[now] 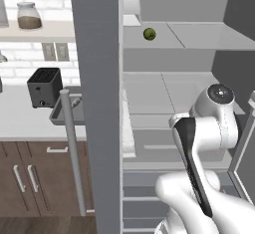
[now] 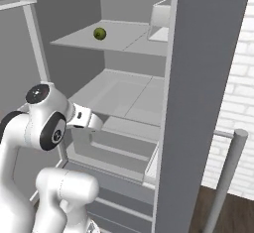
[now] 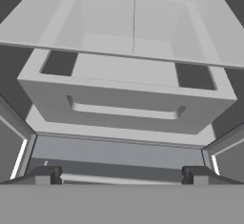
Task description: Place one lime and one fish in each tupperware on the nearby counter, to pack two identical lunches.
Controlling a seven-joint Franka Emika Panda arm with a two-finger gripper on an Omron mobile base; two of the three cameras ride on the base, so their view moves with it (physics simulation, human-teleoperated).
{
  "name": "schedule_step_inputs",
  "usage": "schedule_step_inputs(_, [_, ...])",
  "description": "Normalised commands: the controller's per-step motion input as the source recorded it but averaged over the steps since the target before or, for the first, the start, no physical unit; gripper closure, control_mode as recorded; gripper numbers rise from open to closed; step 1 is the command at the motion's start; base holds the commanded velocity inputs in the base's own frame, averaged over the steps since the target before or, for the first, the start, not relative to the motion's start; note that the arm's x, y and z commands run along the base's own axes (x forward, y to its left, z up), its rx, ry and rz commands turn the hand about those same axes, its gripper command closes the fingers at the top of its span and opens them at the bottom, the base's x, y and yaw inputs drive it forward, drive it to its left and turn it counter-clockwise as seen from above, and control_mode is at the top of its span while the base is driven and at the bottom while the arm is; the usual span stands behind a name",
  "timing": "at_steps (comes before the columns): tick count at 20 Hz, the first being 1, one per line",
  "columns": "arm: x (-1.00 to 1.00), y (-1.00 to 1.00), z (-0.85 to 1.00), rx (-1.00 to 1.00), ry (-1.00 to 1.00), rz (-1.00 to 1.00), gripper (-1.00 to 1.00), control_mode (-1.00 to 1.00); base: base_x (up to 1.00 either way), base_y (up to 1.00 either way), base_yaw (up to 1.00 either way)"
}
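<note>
Gripper point(image 3: 122, 175): jaws spread as wide as they go, nothing between them; in the hand view the two dark fingertips point(image 3: 45, 174) rise at the bottom edge, aimed into the open refrigerator at a pale crisper drawer point(image 3: 126, 99) with a recessed handle slot. Above the drawer lies a glass shelf point(image 3: 133, 23) covering a shallow bin.

Arm point(image 1: 199, 143): folded low in front of the refrigerator, wrist level with the lower shelves in both base views.

Lime point(image 1: 149, 34): one dark-green ball resting alone on the upper shelf point(image 1: 199, 36), well above the hand and apart from it; the right base view places the lime point(image 2: 99, 33) toward the left of that shelf. A small grey fish can be made out in the tupperware on the counter.

Counter point(image 1: 20, 118): beyond the refrigerator door point(image 1: 97, 103) to the left, carrying a black toaster point(image 1: 44, 86) and, just beside it, the corner of a grey tupperware point(image 1: 62, 112), partly hidden by the door and its bar handle point(image 1: 73, 153).

Step in hand, judged: reaching for the lime. To do it well, the hand should be lifted to the upper shelf, kept clear of the shelf's front edge, and the jaws centred around the ball before closing, since a round fruit may roll if nudged from one side.
</note>
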Motion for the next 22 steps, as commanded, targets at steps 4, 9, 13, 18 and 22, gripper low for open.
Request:
schedule_step_inputs(4, [0.00, 0.00, 0.00, 0.00, 0.00, 0.00, -1.00, 1.00, 0.09, 0.12, 0.00])
schedule_step_inputs(9, [0.00, 0.00, 0.00, 0.00, 0.00, 0.00, -1.00, 1.00, 0.06, 0.11, 0.00])
schedule_step_inputs(13, [0.00, 0.00, 0.00, 0.00, 0.00, 0.00, -1.00, 1.00, 0.15, 0.21, 0.00])
schedule_step_inputs(18, [0.00, 0.00, 0.00, 0.00, 0.00, 0.00, -1.00, 1.00, 0.16, 0.10, 0.00])
schedule_step_inputs(22, [0.04, 0.00, 0.02, 0.00, 0.00, 0.00, -1.00, -1.00, 0.07, 0.00, 0.00])
